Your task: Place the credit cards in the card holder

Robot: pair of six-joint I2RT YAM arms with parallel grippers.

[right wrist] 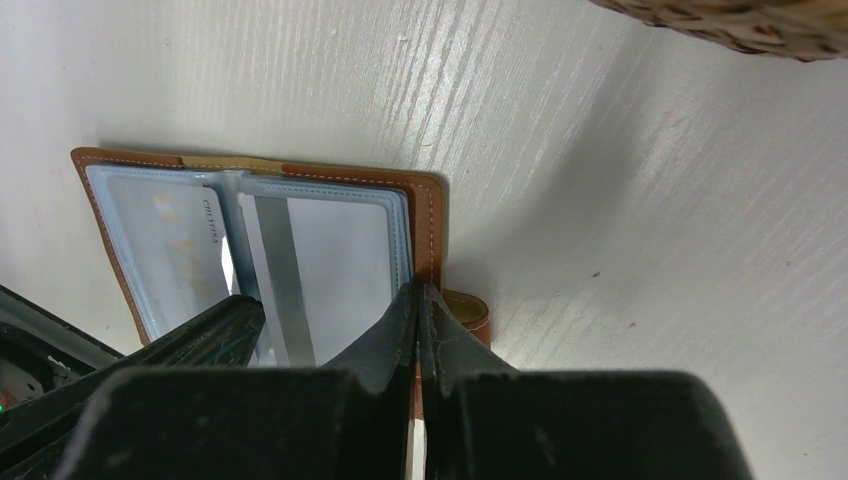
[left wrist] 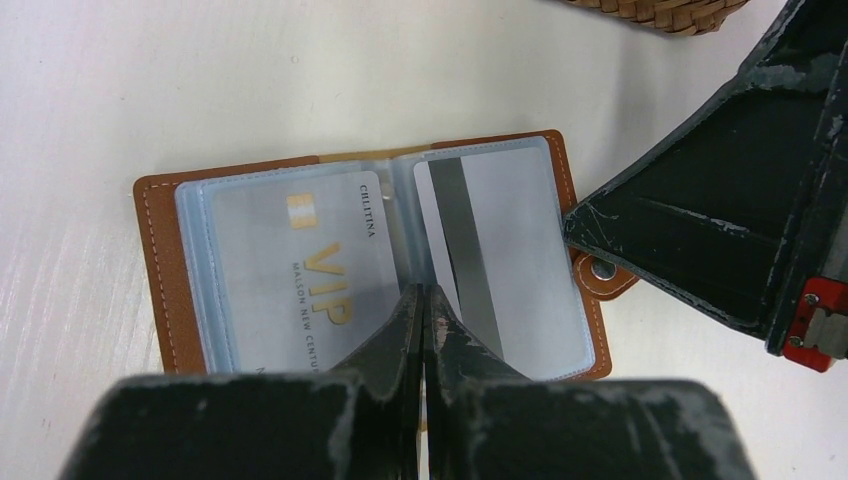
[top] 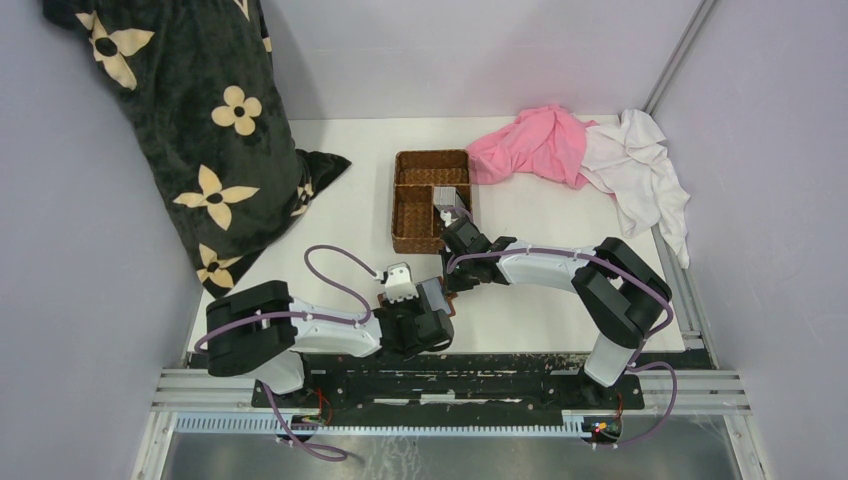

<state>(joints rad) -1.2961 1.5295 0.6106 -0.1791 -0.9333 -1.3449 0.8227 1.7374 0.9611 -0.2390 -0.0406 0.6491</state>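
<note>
The card holder [left wrist: 165, 262], a brown leather wallet, lies open on the white table, showing clear sleeves. A grey-silver card marked VIP [left wrist: 300, 255] sits in the left sleeve and a card with a dark stripe [left wrist: 500, 240] in the right one. My left gripper [left wrist: 425, 292] is shut, its tips resting on the wallet's middle fold. My right gripper [right wrist: 417, 290] is shut at the wallet's right edge by the snap tab [right wrist: 470, 312]. In the top view both grippers, left [top: 428, 305] and right [top: 456, 280], meet over the wallet [top: 440, 293]. More grey cards [top: 446, 197] stand in the basket.
A brown woven basket [top: 415, 215] with compartments stands just beyond the wallet. A black flowered cushion [top: 190, 120] leans at the back left. Pink cloth [top: 535, 145] and white cloth [top: 640, 165] lie at the back right.
</note>
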